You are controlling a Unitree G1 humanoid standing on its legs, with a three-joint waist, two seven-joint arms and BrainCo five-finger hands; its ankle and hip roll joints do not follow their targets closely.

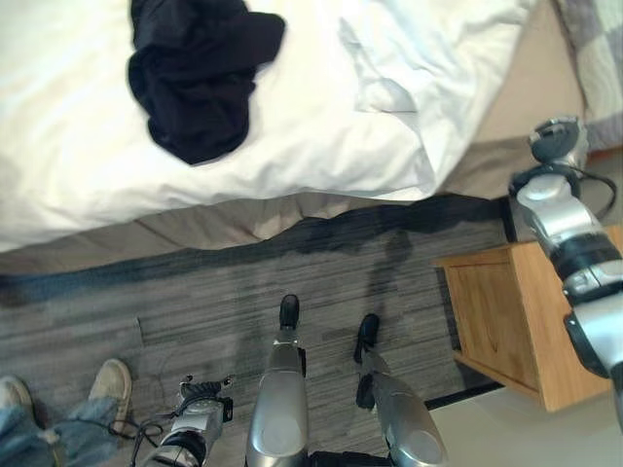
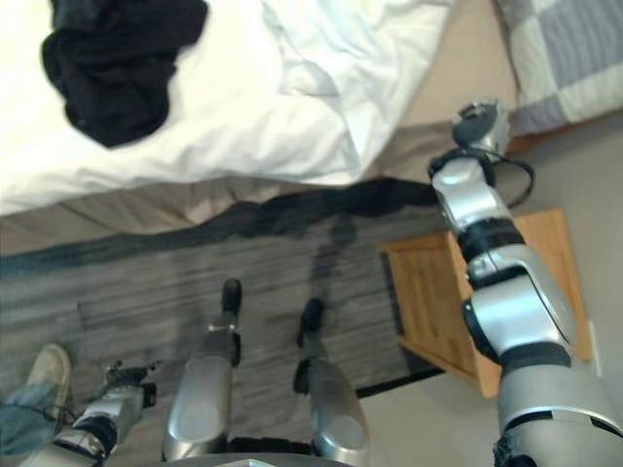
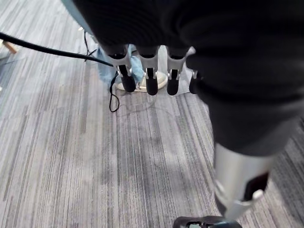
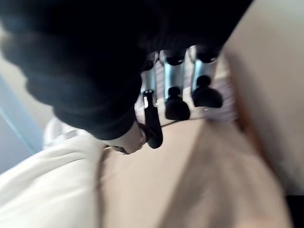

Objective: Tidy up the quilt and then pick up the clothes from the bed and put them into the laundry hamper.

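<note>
Quilt (image 1: 321,107) rumpled, black clothes (image 1: 200,73) on the bed, nothing binned. Left hand (image 3: 149,71) low, fingers relaxed, empty; right hand (image 4: 178,102) raised (fingers loosely curled, empty).

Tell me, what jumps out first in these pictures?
A heap of black clothes lies on the rumpled white quilt of the bed. To the robot's right, its right hand hangs raised at the bed's edge, beyond a wooden nightstand. Its left hand hangs low over grey carpet, near a person's shoe.
</note>
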